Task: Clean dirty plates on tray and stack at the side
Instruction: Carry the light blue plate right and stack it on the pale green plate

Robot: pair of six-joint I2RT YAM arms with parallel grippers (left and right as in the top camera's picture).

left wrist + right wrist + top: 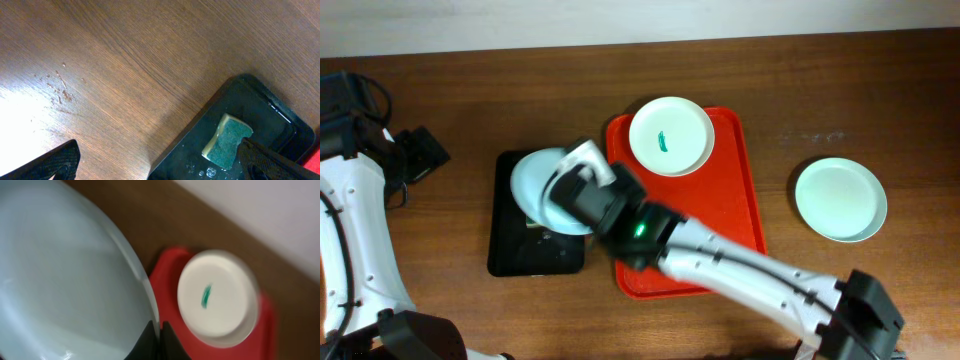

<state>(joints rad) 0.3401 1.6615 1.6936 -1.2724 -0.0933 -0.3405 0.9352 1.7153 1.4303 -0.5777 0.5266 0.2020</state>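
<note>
A white dirty plate (670,135) with a green smear sits at the back of the red tray (745,200); it also shows in the right wrist view (217,297). My right gripper (582,168) is shut on the rim of a pale blue plate (535,185) and holds it tilted over the black tray (510,250). In the right wrist view the fingers (159,339) pinch that plate's edge (65,280). A pale mint plate (840,200) lies on the table at the right. My left gripper (425,150) is open and empty, left of the black tray (160,170).
A green and yellow sponge (227,141) lies in the wet black tray (270,107). The right arm stretches across the front half of the red tray (167,275). Cables run along the left arm.
</note>
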